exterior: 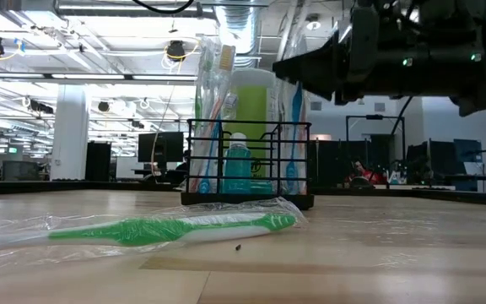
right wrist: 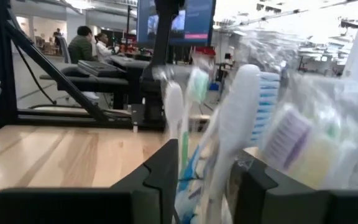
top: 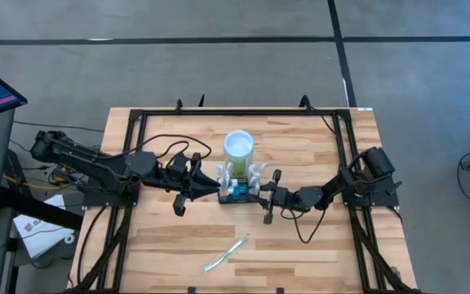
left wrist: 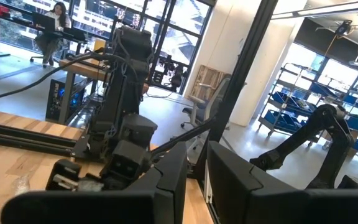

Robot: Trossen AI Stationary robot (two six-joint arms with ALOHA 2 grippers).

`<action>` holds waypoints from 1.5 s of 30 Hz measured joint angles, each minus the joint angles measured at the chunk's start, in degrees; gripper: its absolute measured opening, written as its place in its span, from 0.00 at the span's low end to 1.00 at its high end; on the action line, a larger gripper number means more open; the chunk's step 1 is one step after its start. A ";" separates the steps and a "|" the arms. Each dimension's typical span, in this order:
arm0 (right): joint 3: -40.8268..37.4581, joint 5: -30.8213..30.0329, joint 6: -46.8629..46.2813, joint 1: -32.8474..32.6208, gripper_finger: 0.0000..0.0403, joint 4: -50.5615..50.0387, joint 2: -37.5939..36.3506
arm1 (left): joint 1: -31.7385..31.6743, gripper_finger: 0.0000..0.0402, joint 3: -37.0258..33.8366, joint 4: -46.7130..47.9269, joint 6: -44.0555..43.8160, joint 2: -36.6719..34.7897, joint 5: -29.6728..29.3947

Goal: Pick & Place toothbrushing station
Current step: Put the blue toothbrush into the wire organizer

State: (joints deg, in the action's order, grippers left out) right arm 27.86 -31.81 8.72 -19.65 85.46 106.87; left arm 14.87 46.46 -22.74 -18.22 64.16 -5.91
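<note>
Flanking the toothbrushing station [top: 238,193], left tool [top: 212,187] and right tool [top: 261,194], both spread, gripping nothing

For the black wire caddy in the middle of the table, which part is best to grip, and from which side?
Probably the top wire rim at the short ends of the toothbrushing station, approached from its left and right sides. It stands upright, and wrapped toothbrushes fill it from above, so the ends are the free parts. The left gripper and right gripper already flank them.
</note>
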 joint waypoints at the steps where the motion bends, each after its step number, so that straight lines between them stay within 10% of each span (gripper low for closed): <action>1: 0.00 -0.25 0.32 -0.33 0.27 0.06 -0.43 | 0.00 0.15 0.00 0.00 0.00 0.00 -0.02; 26: 0.08 -3.20 -1.04 -0.22 0.56 -6.82 -4.20 | 0.00 0.15 0.00 0.00 1.39 0.00 0.00; 45: 3.13 -6.46 8.11 -1.34 0.54 -12.51 -10.98 | -0.01 0.15 0.00 0.44 1.51 0.00 0.00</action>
State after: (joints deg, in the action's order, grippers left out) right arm 30.98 -38.28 16.83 -20.98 72.96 95.89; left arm 14.86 46.46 -22.31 -16.71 64.16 -5.91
